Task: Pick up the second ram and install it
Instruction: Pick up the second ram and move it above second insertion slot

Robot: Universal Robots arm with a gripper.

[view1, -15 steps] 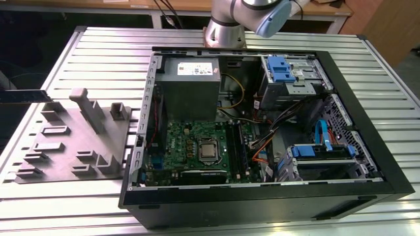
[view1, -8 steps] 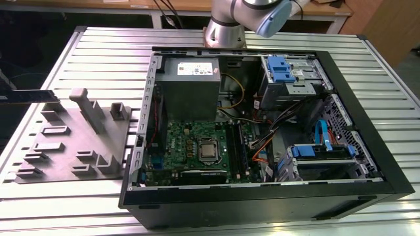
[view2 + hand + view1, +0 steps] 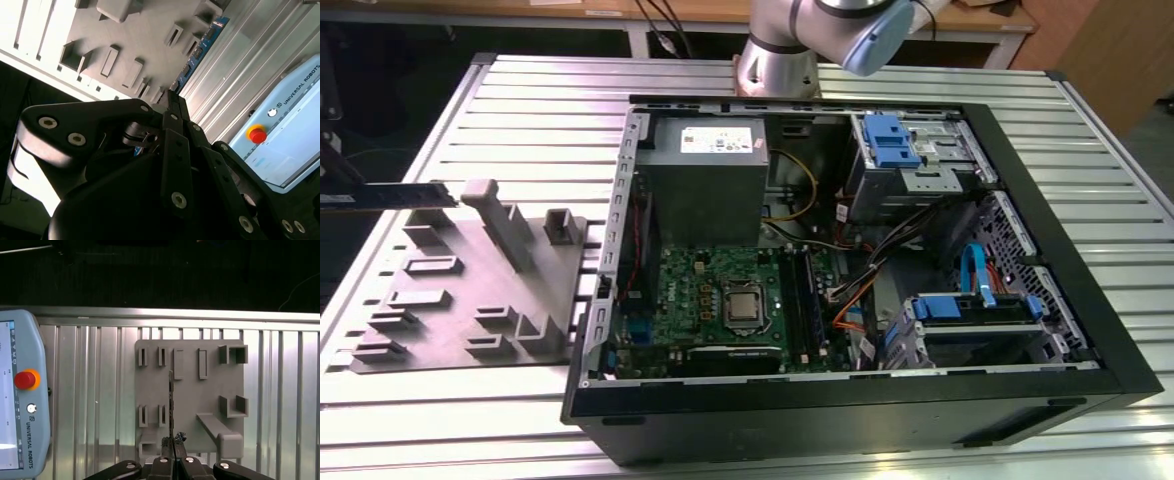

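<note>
While the gripper (image 3: 172, 446) clamps the second ram (image 3: 171, 400) over a grey slotted tray (image 3: 192, 392), teach pendant (image 3: 20, 412) nearby

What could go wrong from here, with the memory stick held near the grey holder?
The gripper grips the second ram with both ends sticking out, so it may tilt or slip. Cables lie close to the black slots in the open case; the stick could snag them.

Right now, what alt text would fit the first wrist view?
The fingers pinch the second ram, seen edge-on, over a grey slotted fixture on a ribbed metal table; a teach pendant lies beside the fixture.
</note>
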